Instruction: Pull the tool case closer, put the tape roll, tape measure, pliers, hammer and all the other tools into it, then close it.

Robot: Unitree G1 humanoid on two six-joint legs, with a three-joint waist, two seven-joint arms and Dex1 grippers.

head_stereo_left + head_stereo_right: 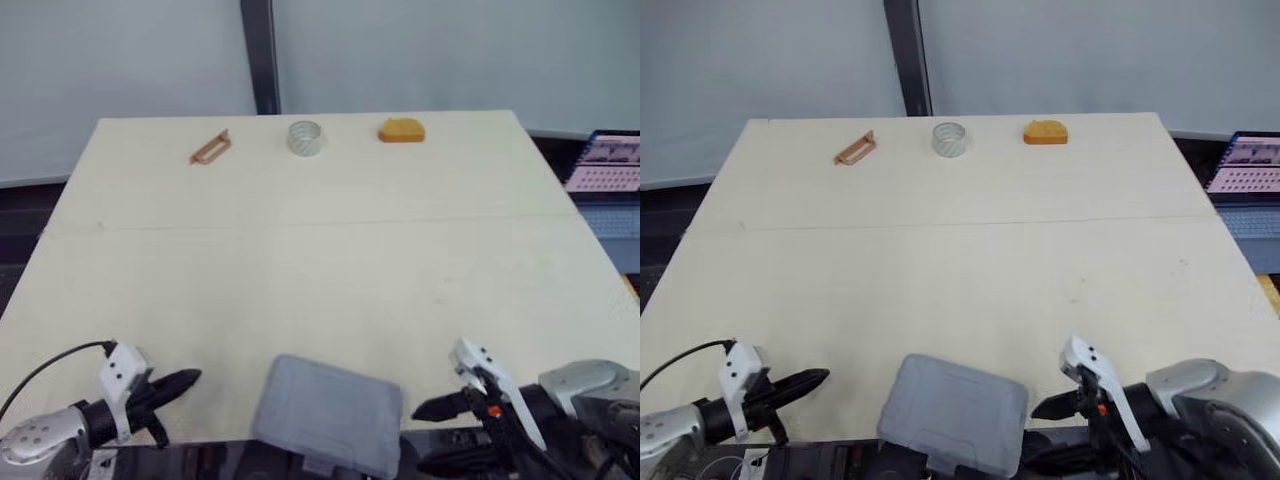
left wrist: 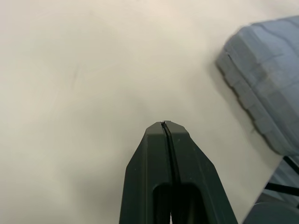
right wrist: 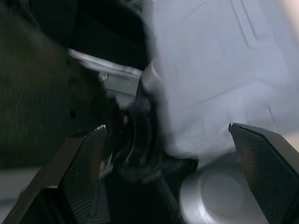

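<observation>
grey plastic tool case (image 1: 328,412): lid down, near edge of pale surface (image 1: 320,260) | left end effector (image 2: 164,123): closed | right end effector (image 3: 167,127): apparently spread wide

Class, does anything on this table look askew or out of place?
The closed grey tool case sits skewed, overhanging the near edge of the table. The tape roll, orange tape measure and a brown object lie along the far edge.
</observation>
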